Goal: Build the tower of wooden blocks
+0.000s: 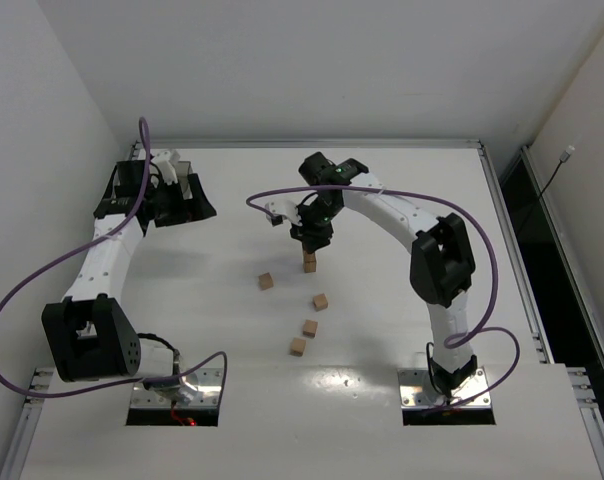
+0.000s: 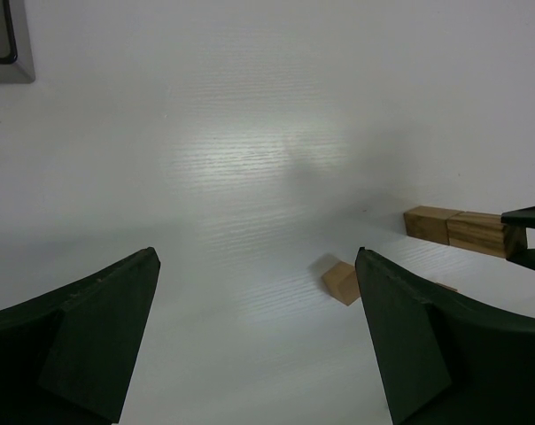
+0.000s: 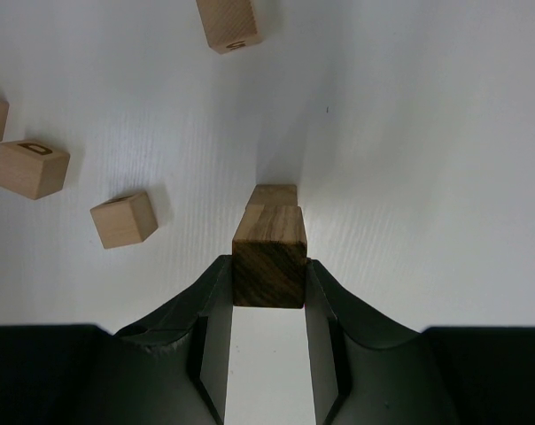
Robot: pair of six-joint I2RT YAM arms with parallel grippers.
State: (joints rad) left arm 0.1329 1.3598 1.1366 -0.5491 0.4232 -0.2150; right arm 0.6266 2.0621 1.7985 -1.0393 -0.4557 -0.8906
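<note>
My right gripper point(image 3: 267, 282) is shut on a wood block point(image 3: 268, 257), holding it by two opposite sides. That block stands directly on top of another wood block point(image 3: 274, 194) on the table, and the two appear to touch. Together they form a two-high tower point(image 1: 310, 262) near the table's middle, below the right gripper point(image 1: 312, 240). The left wrist view shows the same pair point(image 2: 453, 228) at the right edge. Several loose wood blocks point(image 1: 266, 281) point(image 1: 320, 301) point(image 1: 310, 327) lie in front of the tower. My left gripper point(image 1: 190, 208) hangs open and empty at the back left, its jaws wide point(image 2: 257, 266).
A grey tray point(image 1: 179, 166) sits at the back left corner beside the left gripper; its corner point(image 2: 6, 44) shows in the left wrist view. One loose block point(image 2: 342, 282) lies near the tower. Raised rails edge the table.
</note>
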